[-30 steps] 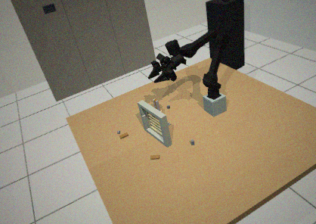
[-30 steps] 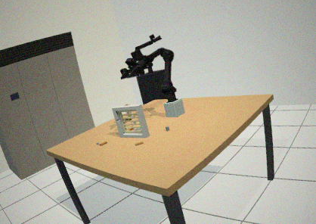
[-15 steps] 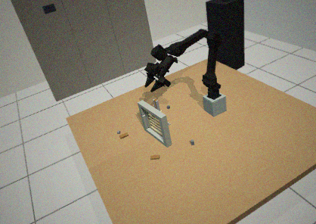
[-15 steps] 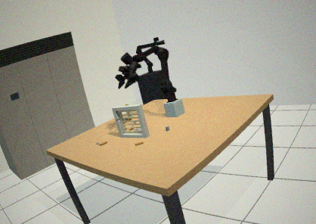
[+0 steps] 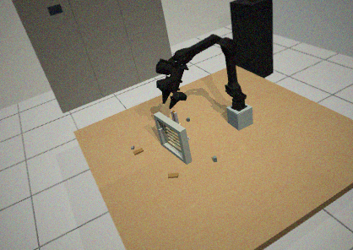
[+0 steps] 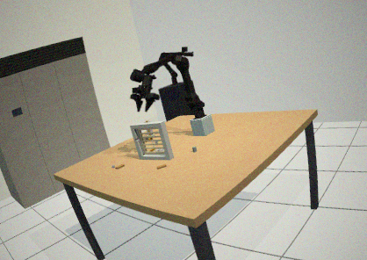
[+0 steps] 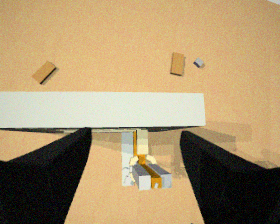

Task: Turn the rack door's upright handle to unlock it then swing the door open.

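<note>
In the top view we see our arm [image 5: 230,65] [image 6: 190,83] rising from a pale block [image 5: 240,116] [image 6: 202,126] right of the middle of the frame and arching over to the left. At its end our gripper [image 5: 168,104] [image 6: 145,108] [image 7: 136,135] points down above the table [image 5: 270,171] [image 6: 211,177] [image 7: 116,30], its fingers parted a good way, though short of fully open, with nothing between them that we hold.

The rack frame [image 5: 185,144] [image 6: 167,140] [image 7: 98,110] stands upright near the middle of the top view, and left of the middle in the exterior view. In the wrist view its top runs as a pale band from the left edge to right of the middle. Just below that band, at the lower middle of the frame, we look down on the handle [image 7: 152,177], grey and orange (its finer shape is too blurred for us to tell), lying in the picture between our two dark fingers.

Two small orange-brown blocks lie on the table, one [image 5: 138,151] [image 6: 119,166] [image 7: 177,64] beside a tiny grey piece [image 5: 133,147] [image 6: 113,166] [image 7: 198,62], the other [image 5: 173,176] [image 6: 161,166] [image 7: 44,72] at the upper left of the wrist view. A small grey-green cube [image 5: 214,159] [image 6: 194,149] sits right of the rack frame in the top view.
</note>
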Action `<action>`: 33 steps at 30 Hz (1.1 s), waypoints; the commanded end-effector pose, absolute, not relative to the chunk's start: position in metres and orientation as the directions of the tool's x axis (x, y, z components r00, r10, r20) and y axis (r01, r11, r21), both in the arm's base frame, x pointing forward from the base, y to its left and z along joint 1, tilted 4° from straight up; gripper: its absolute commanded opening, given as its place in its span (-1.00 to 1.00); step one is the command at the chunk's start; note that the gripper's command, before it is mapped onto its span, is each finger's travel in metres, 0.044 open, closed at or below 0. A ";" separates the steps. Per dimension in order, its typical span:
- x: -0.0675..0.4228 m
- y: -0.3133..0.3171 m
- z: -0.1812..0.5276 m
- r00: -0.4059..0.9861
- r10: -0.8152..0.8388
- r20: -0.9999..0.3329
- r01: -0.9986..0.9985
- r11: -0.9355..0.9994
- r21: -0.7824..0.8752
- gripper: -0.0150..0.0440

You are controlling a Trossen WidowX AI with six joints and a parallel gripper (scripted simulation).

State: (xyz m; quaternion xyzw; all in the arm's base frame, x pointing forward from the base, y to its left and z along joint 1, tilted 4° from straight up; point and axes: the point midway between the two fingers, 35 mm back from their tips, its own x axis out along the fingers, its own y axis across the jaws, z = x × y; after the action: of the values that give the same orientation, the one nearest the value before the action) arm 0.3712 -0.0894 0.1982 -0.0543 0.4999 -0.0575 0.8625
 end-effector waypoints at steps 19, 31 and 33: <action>0.340 -0.124 0.159 0.007 -0.070 -0.998 -0.014 0.997 -0.070 0.46; 0.341 -0.125 0.146 0.007 -0.070 -0.998 -0.014 0.997 -0.070 0.46; 0.342 -0.125 0.143 0.007 -0.070 -0.998 -0.014 0.997 -0.070 0.46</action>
State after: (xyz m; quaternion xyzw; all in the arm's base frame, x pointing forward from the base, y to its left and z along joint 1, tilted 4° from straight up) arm 0.3416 -0.1240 0.1499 -0.0274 0.7023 -0.0205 0.7111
